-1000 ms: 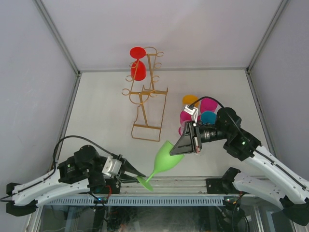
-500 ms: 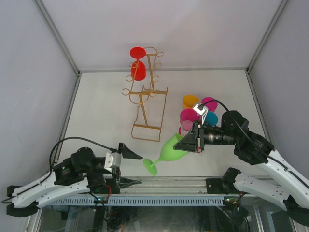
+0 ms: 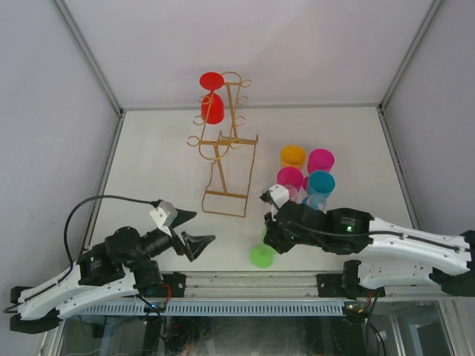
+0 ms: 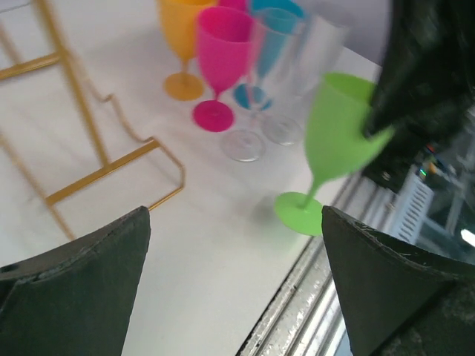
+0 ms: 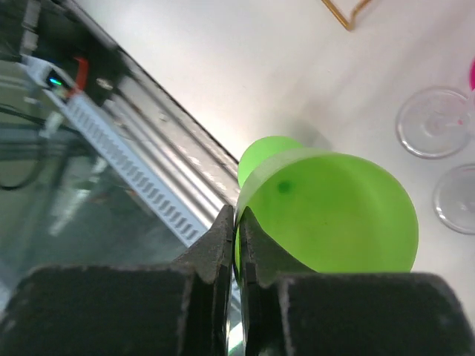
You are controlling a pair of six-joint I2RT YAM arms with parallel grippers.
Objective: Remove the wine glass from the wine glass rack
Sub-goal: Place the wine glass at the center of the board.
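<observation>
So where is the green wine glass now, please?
The green plastic wine glass is at the table's near edge, right of centre in the top view, near the clear glasses, in the right gripper.

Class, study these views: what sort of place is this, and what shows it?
Probably a robotics test cell: robot arms bolted at a white table, plain walls enclosing it, and a gold wine glass rack and coloured glasses as props.

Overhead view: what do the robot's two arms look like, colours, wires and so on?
Both the left arm and right arm have white shells with black joints. A black cable loops over the left one. The left pincer and right pincer are black, each with two wedge-shaped fingers.
</observation>
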